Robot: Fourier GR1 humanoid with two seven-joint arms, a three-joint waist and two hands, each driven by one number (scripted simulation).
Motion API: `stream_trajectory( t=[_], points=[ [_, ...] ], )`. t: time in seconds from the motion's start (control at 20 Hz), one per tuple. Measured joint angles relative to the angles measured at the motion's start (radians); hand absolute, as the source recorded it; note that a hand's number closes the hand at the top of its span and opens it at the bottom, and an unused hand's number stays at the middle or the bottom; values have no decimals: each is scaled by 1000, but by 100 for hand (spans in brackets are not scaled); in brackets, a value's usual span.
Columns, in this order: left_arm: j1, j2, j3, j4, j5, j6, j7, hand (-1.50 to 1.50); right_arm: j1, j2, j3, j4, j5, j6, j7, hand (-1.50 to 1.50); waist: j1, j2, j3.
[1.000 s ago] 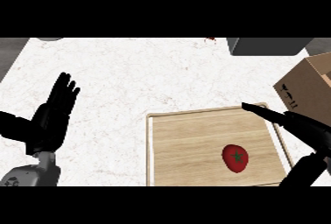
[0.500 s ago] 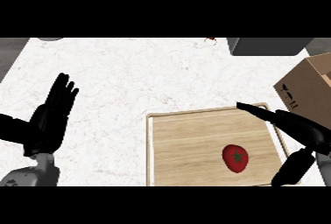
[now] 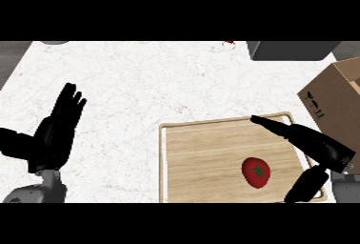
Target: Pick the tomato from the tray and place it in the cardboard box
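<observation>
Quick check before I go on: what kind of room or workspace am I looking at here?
Probably a kitchen counter: a white marbled worktop, a light wooden tray holding a red tomato, and a brown cardboard box at the right edge.

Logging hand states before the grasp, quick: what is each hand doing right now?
Left hand: open, fingers up, resting at the view's left, holding nothing.
Right hand: over the tray, fingers together near the tomato, not holding it.
</observation>
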Motion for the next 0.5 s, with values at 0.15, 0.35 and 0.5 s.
stream_trajectory(
  t=[0.15, 0.35, 0.5],
  points=[
    [-5, -11, 8, 4, -2, -7, 6, 0, 13, 11, 6, 12, 42, -4, -32, -150, 0, 0, 0],
    [-14, -21, 15, 6, -16, -11, 9, 0, 11, 23, 5, 58, 87, -14, -85, -150, 0, 0, 0],
    [-18, -17, 31, 0, -14, -22, 22, 0, 19, 34, 6, 57, 106, 0, -99, -150, -1, 0, 0]
  ],
)
